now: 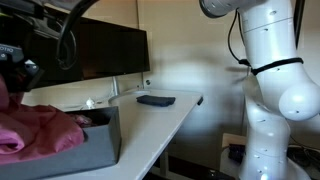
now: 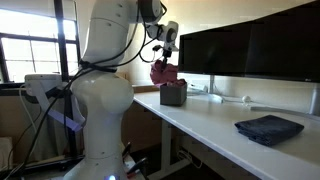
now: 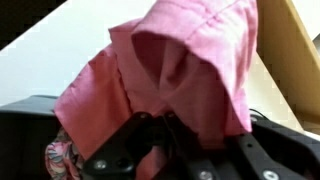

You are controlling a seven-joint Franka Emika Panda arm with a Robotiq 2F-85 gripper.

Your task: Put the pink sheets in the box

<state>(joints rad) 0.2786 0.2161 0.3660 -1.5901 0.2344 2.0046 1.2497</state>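
Observation:
The pink sheets (image 3: 190,70) hang bunched from my gripper (image 3: 168,135), which is shut on their fabric. In exterior view 2 the gripper (image 2: 165,58) (image 1: 18,68) is just above the dark grey box (image 2: 173,97) (image 1: 100,140). The pink sheets (image 2: 166,73) (image 1: 40,128) trail down from the gripper into the box and pile over its rim. The box stands at one end of the white desk (image 2: 215,125). Part of the box's dark rim (image 3: 25,115) shows under the cloth in the wrist view.
A folded dark blue cloth (image 2: 268,128) (image 1: 155,100) lies further along the desk. Black monitors (image 2: 250,50) (image 1: 105,50) stand along the desk's back edge. The robot's white base (image 2: 90,166) (image 1: 275,90) stands beside the desk.

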